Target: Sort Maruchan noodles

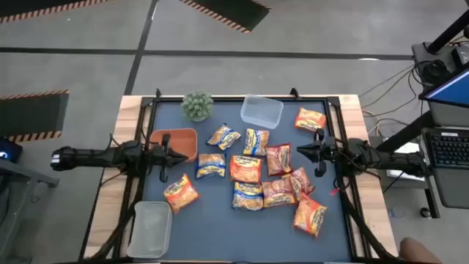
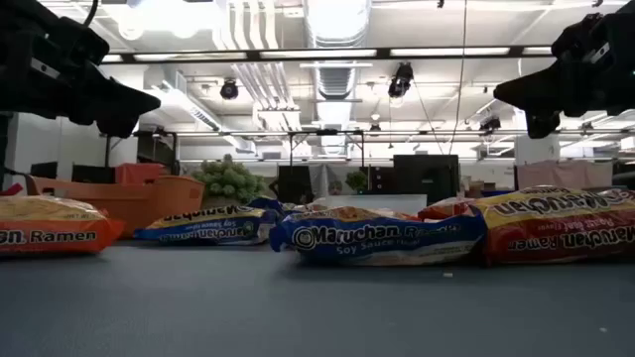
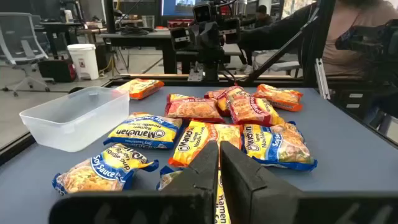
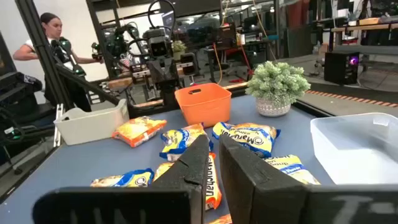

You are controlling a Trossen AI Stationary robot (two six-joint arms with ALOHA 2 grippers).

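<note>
Both my arms hang above the dark desk (image 1: 220,220), clear of everything on it. My left jaws (image 1: 165,155) are pressed together and hold nothing, at the left side beside the orange tray (image 1: 179,139). My right jaws (image 1: 318,152) are nearly closed, also empty, at the right side near the red packets.

The Maruchan noodles (image 1: 247,169) lie flat and scattered over the desk's middle and right, some overlapping. One orange packet (image 1: 180,193) sits apart toward the front left, near a clear tub (image 1: 150,229). Another orange packet (image 1: 310,119) lies alone at the back right. A second clear tub (image 1: 261,111) stands at the back centre, a small green plant (image 1: 197,105) beside it. No packet appears to be inside either tub, though their clear walls make this hard to confirm.
</note>
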